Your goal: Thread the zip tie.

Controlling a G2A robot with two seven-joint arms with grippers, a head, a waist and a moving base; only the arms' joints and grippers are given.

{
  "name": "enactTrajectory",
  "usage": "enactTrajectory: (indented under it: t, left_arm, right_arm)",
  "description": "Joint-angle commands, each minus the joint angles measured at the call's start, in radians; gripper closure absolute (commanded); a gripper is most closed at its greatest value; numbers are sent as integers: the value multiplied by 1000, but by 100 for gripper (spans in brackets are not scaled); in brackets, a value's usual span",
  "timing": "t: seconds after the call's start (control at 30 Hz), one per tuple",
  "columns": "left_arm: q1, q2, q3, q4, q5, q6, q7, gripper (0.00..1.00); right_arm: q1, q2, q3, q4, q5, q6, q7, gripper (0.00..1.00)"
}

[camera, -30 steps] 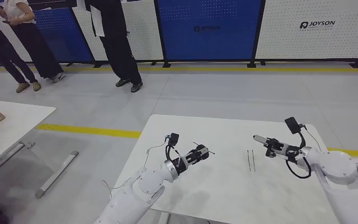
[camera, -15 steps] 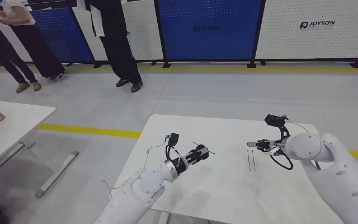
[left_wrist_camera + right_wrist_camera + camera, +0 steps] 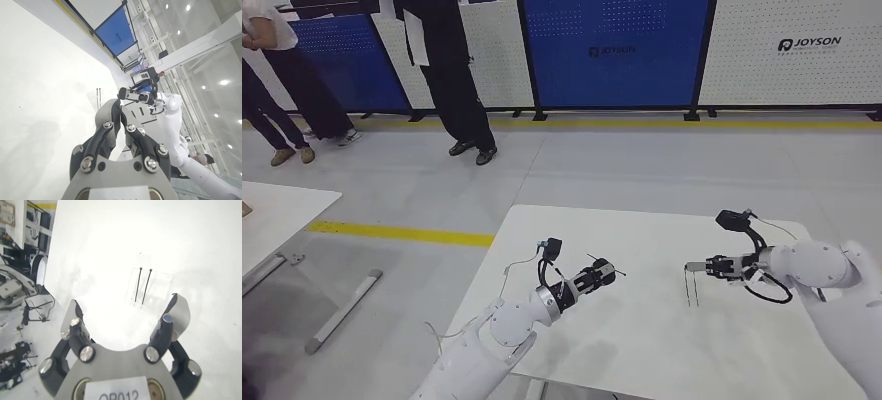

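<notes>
Here the right gripper's (image 3: 125, 299) jaws stand spread, just at 12 o'clock of two zip ties (image 3: 146, 286) lying side by side toward 3 o'clock on the counter (image 3: 642, 340). They look light, thin and springy, lying flat, so pinching near the stiffer head seems best. The left gripper's (image 3: 119, 108) jaws are clenched on what looks like a single zip tie (image 3: 619, 270).
</notes>
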Motion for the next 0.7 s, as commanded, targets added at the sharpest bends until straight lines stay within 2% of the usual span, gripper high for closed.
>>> enactTrajectory:
  t: [0.0,0.1,0.13,0.57,0.67]
  left_arm:
    - [0,0,0,0,0,0,0,100]
    - [0,0,0,0,0,0,0,100]
    - [0,0,0,0,0,0,0,100]
    - [0,0,0,0,0,0,0,100]
    - [0,0,0,0,0,0,0,100]
  right_arm:
    - [2,2,2,14,11,-59,11,0]
    - [31,-10,-35,43,33,-96,59,0]
    - [57,-18,-54,76,29,-69,75,0]
    - [57,-18,-54,76,29,-69,75,0]
    - [44,-17,-59,65,-4,-50,36,0]
